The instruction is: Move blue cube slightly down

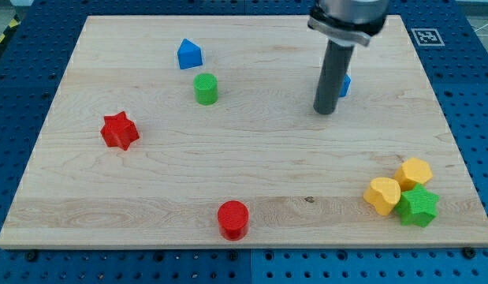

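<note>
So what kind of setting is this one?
Probably a robotics lab bench: a wooden board on a blue perforated table, a fiducial marker at its corner, and small blocks like the red star.

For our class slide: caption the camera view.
My tip beside the mostly hidden blue cube; other blocks scattered on the board.

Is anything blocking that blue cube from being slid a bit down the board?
Only my tip itself: the rod hides most of the blue cube, which peeks out on its right. Below the cube the wooden board lies bare; the yellow and green blocks sit far lower.
</note>
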Motion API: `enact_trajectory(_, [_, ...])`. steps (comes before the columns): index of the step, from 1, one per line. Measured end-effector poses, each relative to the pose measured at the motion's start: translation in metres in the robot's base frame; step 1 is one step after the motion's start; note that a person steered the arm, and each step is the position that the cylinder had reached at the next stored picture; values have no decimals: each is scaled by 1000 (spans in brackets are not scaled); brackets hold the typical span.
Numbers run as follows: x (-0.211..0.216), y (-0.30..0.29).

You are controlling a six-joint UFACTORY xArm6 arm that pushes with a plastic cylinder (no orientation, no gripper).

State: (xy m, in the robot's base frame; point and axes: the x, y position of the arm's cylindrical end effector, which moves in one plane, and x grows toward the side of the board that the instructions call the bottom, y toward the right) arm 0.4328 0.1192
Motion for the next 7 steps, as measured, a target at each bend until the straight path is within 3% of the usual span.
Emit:
enact_trajectory(1, [-5,-11])
enact_trajectory(3, [-112,-17])
enact_trajectory(4, [-113,37])
enact_trajectory(7, [-76,30])
